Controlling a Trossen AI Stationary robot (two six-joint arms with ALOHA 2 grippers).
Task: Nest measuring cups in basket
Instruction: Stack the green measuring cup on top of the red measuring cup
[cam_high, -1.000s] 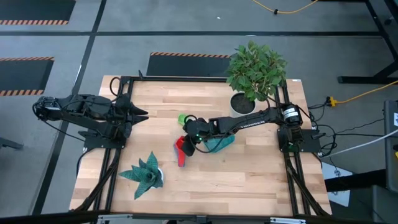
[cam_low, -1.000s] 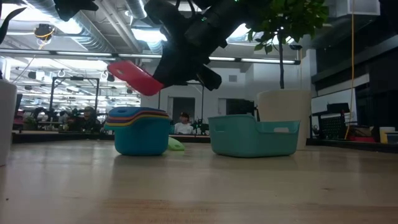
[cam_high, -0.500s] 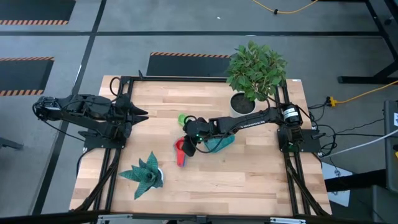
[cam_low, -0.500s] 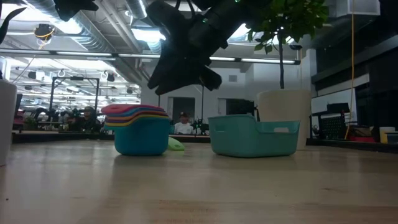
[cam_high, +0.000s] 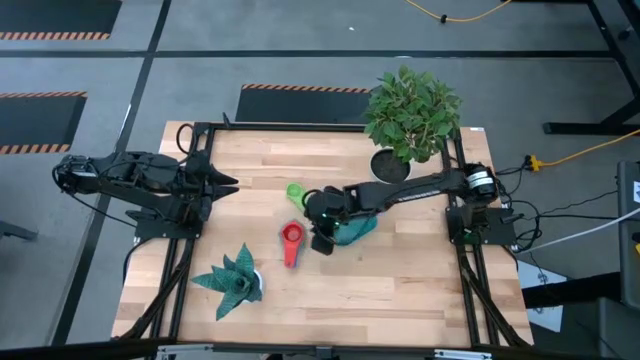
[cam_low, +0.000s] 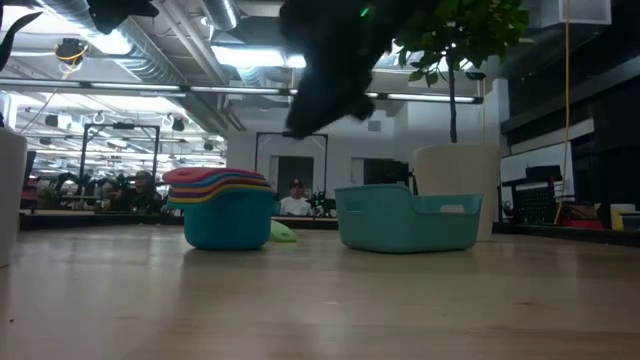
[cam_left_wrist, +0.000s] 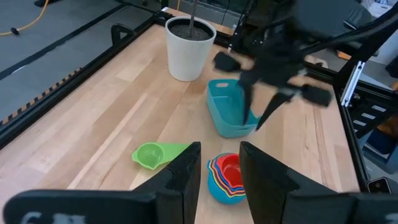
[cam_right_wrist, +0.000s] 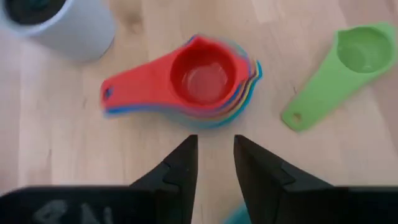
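Observation:
A stack of nested measuring cups (cam_high: 291, 240) stands on the table by the base of its big blue bottom cup (cam_low: 226, 222), and the red cup (cam_right_wrist: 203, 79) lies on top. A green cup (cam_high: 295, 192) lies alone on the wood beyond the stack. The teal basket (cam_high: 353, 231) sits just right of the stack. My right gripper (cam_high: 319, 243) hangs open above the gap between stack and basket, holding nothing (cam_right_wrist: 216, 163). My left gripper (cam_high: 228, 182) waits open at the table's left side, above the wood (cam_left_wrist: 219, 180).
A leafy plant in a white pot (cam_high: 392, 165) stands behind the basket at the far right. A small teal succulent in a white pot (cam_high: 234, 279) stands near the front left. Bare wood lies along the near edge.
My right gripper held the red cup tilted above the stack, then let go of it. The cup now sits level on top of the stack. The gripper has since risen and drawn back toward the table's right, over the basket's edge.

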